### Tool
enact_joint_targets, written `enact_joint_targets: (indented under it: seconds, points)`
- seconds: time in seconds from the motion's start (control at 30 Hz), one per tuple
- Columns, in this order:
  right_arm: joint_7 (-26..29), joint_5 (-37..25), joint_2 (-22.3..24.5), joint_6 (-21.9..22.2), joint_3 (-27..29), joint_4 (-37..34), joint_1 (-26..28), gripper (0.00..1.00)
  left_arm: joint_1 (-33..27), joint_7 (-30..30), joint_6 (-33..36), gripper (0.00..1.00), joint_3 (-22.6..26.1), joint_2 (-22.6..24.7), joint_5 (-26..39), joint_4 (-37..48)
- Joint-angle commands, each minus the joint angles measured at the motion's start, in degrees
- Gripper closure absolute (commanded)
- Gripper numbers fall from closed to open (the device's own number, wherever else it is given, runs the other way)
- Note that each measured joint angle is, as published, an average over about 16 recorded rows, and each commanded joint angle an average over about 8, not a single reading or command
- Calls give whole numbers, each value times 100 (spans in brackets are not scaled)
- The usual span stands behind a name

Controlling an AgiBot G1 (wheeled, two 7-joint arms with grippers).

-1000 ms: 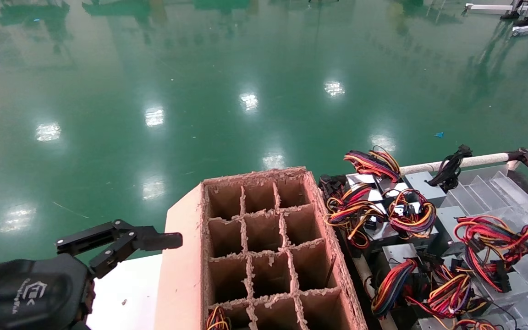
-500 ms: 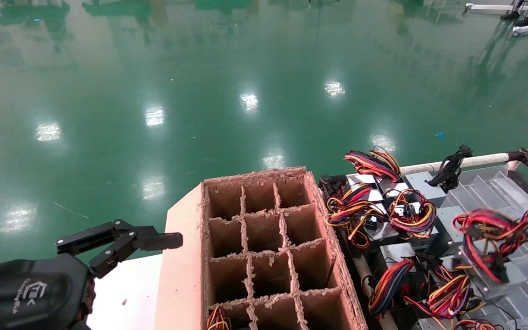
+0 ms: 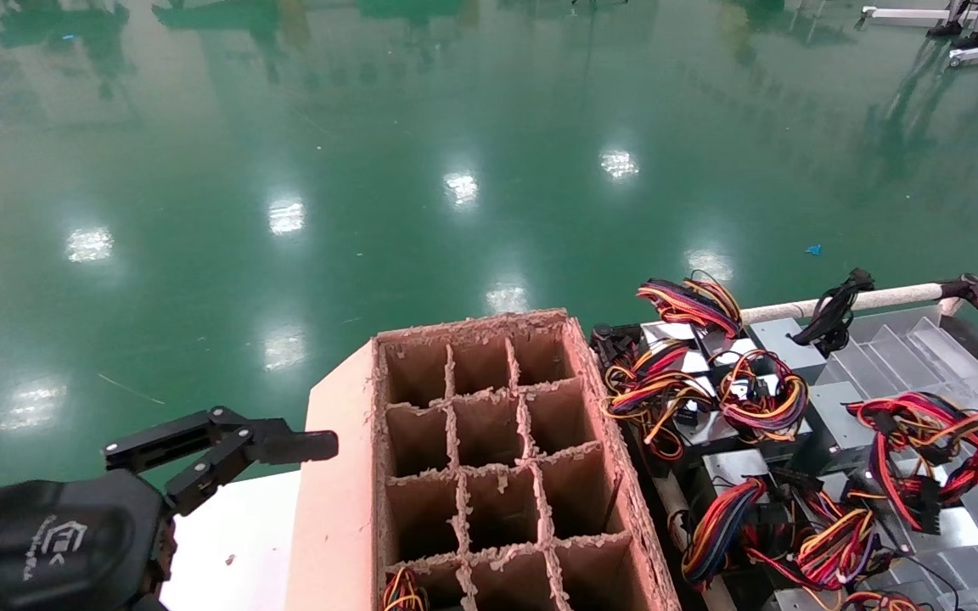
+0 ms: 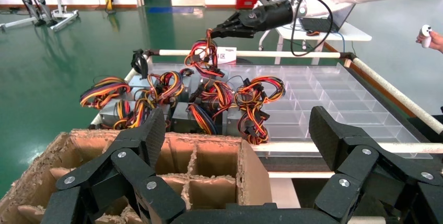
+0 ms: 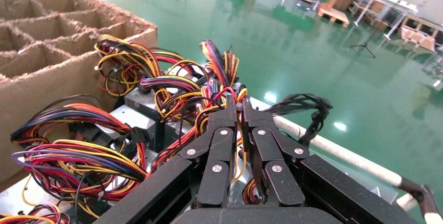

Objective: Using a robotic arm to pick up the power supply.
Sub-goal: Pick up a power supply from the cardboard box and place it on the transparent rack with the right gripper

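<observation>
**Right pincer holds wires only; unit hangs from its harness**

Your right pincer (image 5: 237,110) is pinched nearly closed on the wire bundle (image 3: 922,437) of the power supply (image 3: 935,518), not on the grey case. In the left wrist view that pincer (image 4: 222,27) is above the far side of the clear tray (image 4: 334,96), with the bundle dangling beneath it. In the head view the unit sits at the right edge of the tray, its case tilted among neighbouring supplies.

Your left pincer (image 3: 226,445) is parked beside the cardboard divider box (image 3: 489,458), fingers spread wide, holding nothing.

Risks, in my judgement:
- The wires may slide through the fingers, since they are smooth and loosely bunched; the case would then drop back onto the tray.
- Loops from adjacent bundles (image 3: 761,395) lie close by and could snag, dragging a second unit.
- A case hanging from its harness will swing; expect it to strike the white rail (image 3: 871,297) or the box wall.
</observation>
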Motion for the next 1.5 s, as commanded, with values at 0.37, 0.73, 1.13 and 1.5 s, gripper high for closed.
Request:
enact_joint_targets:
  seconds: [0.37,0.73,1.13,1.5]
  points:
    - [-31,803,317,-12,392,135,-1232,100,-1,2,-1,0,3,-1,-2,0]
    - [-109,1174,480,33,568,286,-1977,100,-1,3,-2,0,6,-2,-4,0]
    - [-233,658,104,474,397,527,-1180,100,-2,4,-4,0,9,-4,-6,0]
    - [-256,18,-304,863,136,330,-223,85,-3,6,-5,0,11,-5,-8,0]
